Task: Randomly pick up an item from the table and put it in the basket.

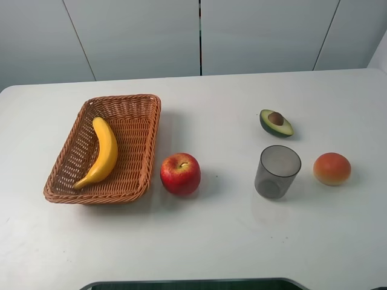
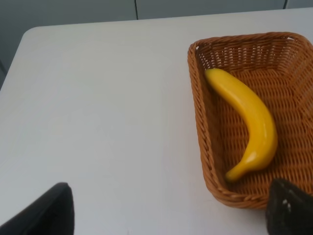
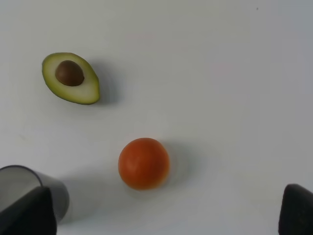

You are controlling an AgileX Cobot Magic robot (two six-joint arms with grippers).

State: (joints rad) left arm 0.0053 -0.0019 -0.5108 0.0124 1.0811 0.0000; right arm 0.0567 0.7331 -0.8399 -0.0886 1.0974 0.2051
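The yellow banana [image 1: 103, 154] lies inside the orange-brown wicker basket [image 1: 91, 198] at the left of the white table [image 1: 211, 241]. In the left wrist view the banana [image 2: 249, 122] lies along the basket [image 2: 198, 117]. My left gripper [image 2: 166, 215] is open and empty, back from the basket's near end, with its dark fingertips [image 2: 44, 210] wide apart. My right gripper [image 3: 161, 215] is open and empty above the table's right side. Neither arm shows in the exterior view.
A red apple [image 1: 180, 173] sits just right of the basket. A halved avocado [image 1: 276, 122] [image 3: 71, 78], a grey translucent cup [image 1: 277, 171] [image 3: 29, 181] and an orange-red round fruit [image 1: 332, 168] [image 3: 144, 163] stand on the right half.
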